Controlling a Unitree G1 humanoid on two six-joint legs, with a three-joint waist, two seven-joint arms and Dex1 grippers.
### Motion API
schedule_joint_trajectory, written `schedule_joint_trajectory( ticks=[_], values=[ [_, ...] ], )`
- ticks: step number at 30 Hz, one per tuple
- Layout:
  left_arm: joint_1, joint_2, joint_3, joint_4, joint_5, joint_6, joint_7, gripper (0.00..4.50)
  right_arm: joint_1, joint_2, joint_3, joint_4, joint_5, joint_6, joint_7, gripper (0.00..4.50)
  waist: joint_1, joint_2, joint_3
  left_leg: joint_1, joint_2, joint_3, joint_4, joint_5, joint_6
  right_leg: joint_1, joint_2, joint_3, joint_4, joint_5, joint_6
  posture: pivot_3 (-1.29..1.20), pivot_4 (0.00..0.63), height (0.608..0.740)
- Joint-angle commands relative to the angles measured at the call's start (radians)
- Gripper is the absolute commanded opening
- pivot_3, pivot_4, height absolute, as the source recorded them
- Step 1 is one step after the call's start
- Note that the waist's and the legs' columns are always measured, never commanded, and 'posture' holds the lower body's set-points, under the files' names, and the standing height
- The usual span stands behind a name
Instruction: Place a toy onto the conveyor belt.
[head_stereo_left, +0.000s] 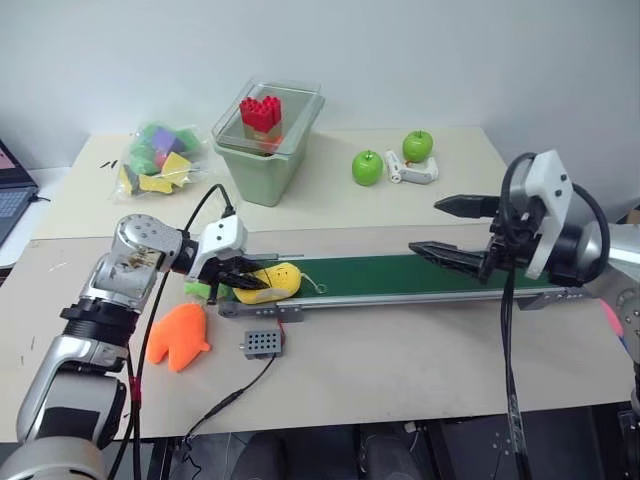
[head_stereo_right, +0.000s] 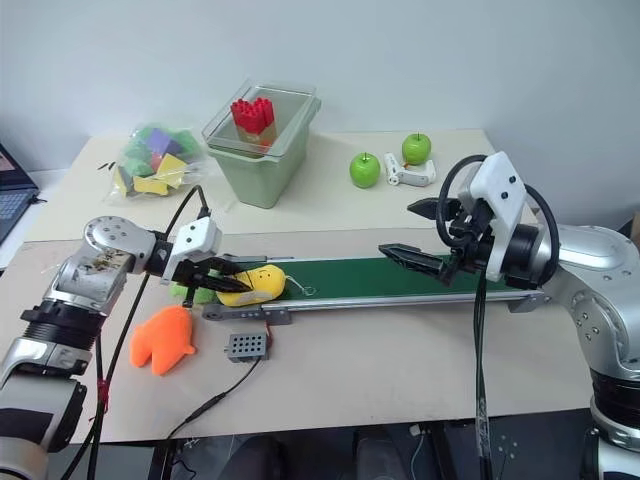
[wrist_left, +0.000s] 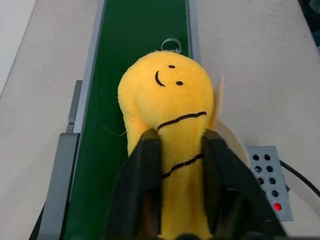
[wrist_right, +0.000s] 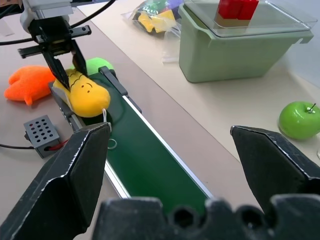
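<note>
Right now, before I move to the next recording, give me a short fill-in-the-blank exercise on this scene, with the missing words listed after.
1. The yellow toy lies at one end of the dark green ____.
2. The left gripper has one finger on each side of the ____ toy.
3. The right gripper hangs over the conveyor belt with its fingers ____.
4. The red blocks sit on the clear lid of the light ____ bin.

Missing words: belt; yellow; open; green

yellow smiley toy (head_stereo_left: 272, 282) lies at the dark green conveyor belt (head_stereo_left: 400, 276) end.
</note>
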Motion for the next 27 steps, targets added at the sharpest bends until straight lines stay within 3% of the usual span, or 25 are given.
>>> schedule_joint_trajectory(
  ticks=[1,5,17,22,27],
  values=[
    [-0.027,-0.006,0.015,-0.006,-0.004,-0.01,0.007,2.86,-0.019,-0.017,-0.043,-0.031,0.024,0.0,-0.006,4.5,0.0,0.0,0.0,0.0,0.0,0.0,0.0,0.0,0.0,0.0,0.0,0.0,0.0,0.0,0.0,0.0,0.15,0.74],
    [-0.049,-0.02,0.031,-0.007,-0.009,-0.005,0.028,4.46,-0.02,-0.017,-0.046,-0.032,0.024,-0.001,-0.007,4.5,0.003,0.0,0.0,0.0,0.0,0.0,0.0,0.0,0.0,0.0,0.0,0.0,0.0,0.0,0.0,0.0,0.15,0.74],
    [-0.216,-0.072,0.179,-0.113,-0.18,0.232,0.138,4.46,-0.019,-0.027,-0.049,-0.028,0.031,0.003,0.008,4.5,-0.001,0.0,0.0,-0.001,0.0,0.0,0.001,-0.001,0.002,0.0,0.0,0.0,0.0,0.0,0.0,0.0,0.15,0.74],
    [-0.153,-0.008,0.196,-0.209,-0.222,0.313,0.121,4.46,0.016,-0.071,-0.06,-0.001,0.003,-0.012,0.025,4.5,-0.002,0.0,0.0,-0.001,0.0,0.0,0.002,-0.001,0.002,0.0,0.0,0.0,0.0,0.0,0.0,0.0,0.15,0.74],
    [-0.025,0.059,0.186,-0.288,-0.173,0.246,0.16,4.46,0.108,-0.12,-0.09,0.01,-0.032,-0.036,0.055,4.5,0.003,0.0,0.0,0.0,0.0,0.0,0.001,-0.002,0.004,0.0,0.0,0.0,-0.001,0.0,0.0,0.0,0.15,0.74]
  ],
)
